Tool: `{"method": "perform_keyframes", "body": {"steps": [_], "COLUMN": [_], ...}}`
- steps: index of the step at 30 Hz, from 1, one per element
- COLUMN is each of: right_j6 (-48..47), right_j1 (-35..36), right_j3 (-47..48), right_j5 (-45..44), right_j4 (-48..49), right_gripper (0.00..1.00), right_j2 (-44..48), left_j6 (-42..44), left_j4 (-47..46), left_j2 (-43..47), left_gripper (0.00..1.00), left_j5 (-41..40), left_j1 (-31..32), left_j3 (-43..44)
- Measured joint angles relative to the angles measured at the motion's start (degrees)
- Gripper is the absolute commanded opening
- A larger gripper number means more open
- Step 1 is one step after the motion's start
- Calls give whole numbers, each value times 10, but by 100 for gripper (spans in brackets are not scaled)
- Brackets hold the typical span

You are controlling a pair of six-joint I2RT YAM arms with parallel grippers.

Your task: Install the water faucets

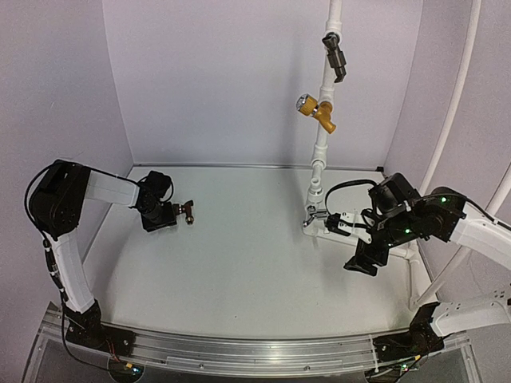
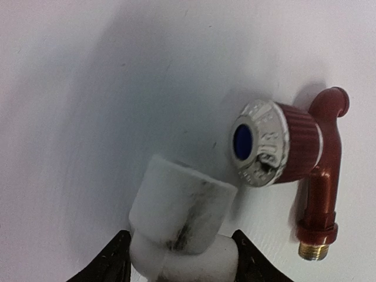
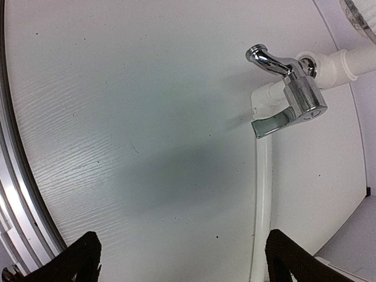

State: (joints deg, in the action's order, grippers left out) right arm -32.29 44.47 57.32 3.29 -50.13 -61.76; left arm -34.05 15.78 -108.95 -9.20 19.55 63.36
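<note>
Two arms reach over the white desk (image 1: 239,263) in the top view. The left gripper (image 1: 169,214) sits in the desk's left half, nearer the far edge, with the small dark reddish-brown metal tap (image 1: 188,211) just beyond its tip. Toward the far right corner rises a white plastic pipe stand (image 1: 319,159) carrying a yellow-brass valve (image 1: 318,110) and, higher up, a dark grey-black valve (image 1: 335,52). The right gripper (image 1: 361,259) hovers beside the stand's base.

In the left wrist view, the left gripper (image 2: 182,264) is clamped on a white plastic elbow fitting (image 2: 182,205). The reddish-brown tap (image 2: 305,158) lies on the desk just beside it, blue-centred knob facing the camera and threaded stem free.

In the right wrist view, the right gripper (image 3: 182,247) is spread wide and holds nothing. A shiny chrome tap (image 3: 288,88) is mounted on the white pipe ahead.
</note>
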Motion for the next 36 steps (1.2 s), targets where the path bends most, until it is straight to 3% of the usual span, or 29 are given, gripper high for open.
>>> {"method": "perform_keyframes", "body": {"steps": [4,7,13,17,23,33,36], "right_j6": [0,0,0,0,0,-1,-1], "right_j1": [0,0,0,0,0,0,0], "right_j3": [-4,-6,-13,-14,-15,-15,-15], "right_j5": [-3,-5,-8,-9,-9,-10,-10], "right_j4": [0,1,3,4,4,4,4], "right_gripper": [95,95,95,95,95,95,95], "right_j2": [4,6,13,17,18,20,20], "left_j6": [21,42,73,98,119,149,151], "left_j4": [12,11,14,12,-2,-136,-155], "left_j2": [16,20,39,39,38,38,29], "left_gripper": [40,39,64,71,68,61,52], "left_j5": [2,17,47,56,64,80,82], "left_j1": [0,-1,-7,-15,-27,-30,-30], "left_j3": [-19,-23,-42,-42,-42,-87,-87]}}
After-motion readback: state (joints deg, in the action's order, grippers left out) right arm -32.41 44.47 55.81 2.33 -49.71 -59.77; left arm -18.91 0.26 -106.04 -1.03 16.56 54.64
